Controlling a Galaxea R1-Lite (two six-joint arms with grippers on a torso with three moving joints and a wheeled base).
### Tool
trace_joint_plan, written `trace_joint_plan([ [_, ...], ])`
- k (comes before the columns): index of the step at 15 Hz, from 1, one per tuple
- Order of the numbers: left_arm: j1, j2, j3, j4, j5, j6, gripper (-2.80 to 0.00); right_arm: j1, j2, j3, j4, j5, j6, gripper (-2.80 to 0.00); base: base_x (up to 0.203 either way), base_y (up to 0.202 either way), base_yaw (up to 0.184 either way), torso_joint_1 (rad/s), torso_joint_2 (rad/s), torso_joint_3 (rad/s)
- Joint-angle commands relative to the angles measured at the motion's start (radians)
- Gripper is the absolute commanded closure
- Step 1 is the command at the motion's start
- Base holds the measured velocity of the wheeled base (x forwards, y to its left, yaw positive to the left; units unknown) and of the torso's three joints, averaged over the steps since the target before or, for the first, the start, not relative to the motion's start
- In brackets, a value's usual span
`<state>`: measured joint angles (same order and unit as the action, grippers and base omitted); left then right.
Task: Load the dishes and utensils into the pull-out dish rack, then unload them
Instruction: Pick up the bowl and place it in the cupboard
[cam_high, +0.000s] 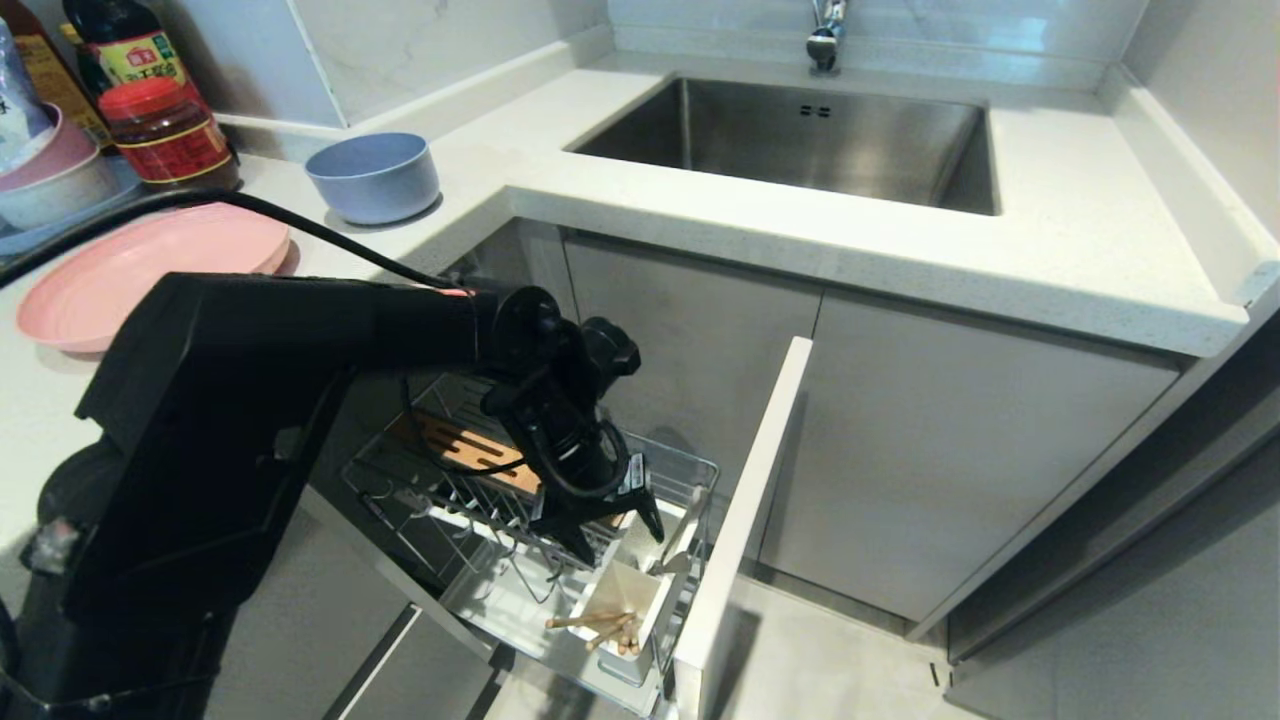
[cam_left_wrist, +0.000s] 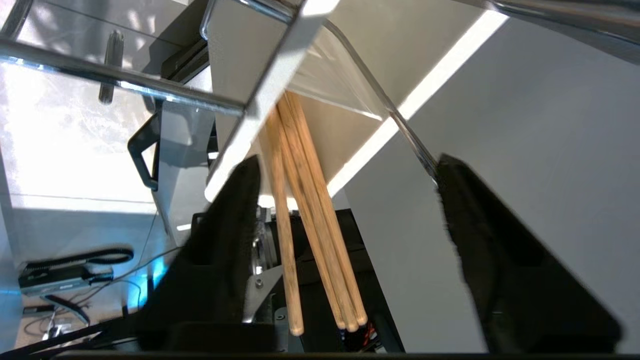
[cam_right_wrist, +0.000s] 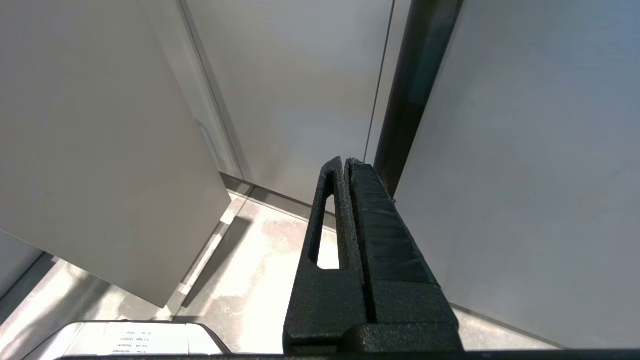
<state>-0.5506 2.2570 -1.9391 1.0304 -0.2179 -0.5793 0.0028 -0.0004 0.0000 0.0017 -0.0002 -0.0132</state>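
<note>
Chopsticks (cam_high: 600, 625) in utensil box (cam_high: 618, 598) | left tool (cam_high: 612, 535) wide above | right tool (cam_right_wrist: 346, 165) closed

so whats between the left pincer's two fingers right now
The chopsticks, standing loose in the white utensil box, lie below the open left pincer, with nothing in its gap; neither finger touches them. The left wrist view shows it.

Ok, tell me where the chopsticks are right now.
In the head view the chopsticks stand in the white utensil box at the front of the pull-out dish rack, below the open left gripper.
</note>
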Motion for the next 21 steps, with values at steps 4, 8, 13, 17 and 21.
trace_joint_plan([
  [4,0.006,-0.105,0.007,0.011,-0.003,-0.007,-2.80,0.000,0.000,0.000,0.000,0.000,-0.001,0.00,0.000,0.000,0.000,0.000,0.00,0.000],
  [8,0.006,-0.211,0.013,0.031,0.008,-0.015,0.00,0.000,0.000,0.000,0.000,0.000,-0.001,0.00,0.000,0.000,0.000,0.000,0.00,0.000],
  [13,0.027,-0.411,0.046,0.033,0.028,-0.013,0.00,0.000,0.000,0.000,0.000,0.000,-0.001,0.00,0.000,0.000,0.000,0.000,0.00,0.000],
  [17,0.062,-0.591,0.035,0.030,0.082,-0.010,0.00,0.000,0.000,0.000,0.000,0.000,-0.001,0.00,0.000,0.000,0.000,0.000,0.00,0.000],
  [21,0.137,-0.715,-0.003,0.002,0.126,0.005,0.00,0.000,0.000,0.000,0.000,0.000,-0.001,0.00,0.000,0.000,0.000,0.000,0.00,0.000],
])
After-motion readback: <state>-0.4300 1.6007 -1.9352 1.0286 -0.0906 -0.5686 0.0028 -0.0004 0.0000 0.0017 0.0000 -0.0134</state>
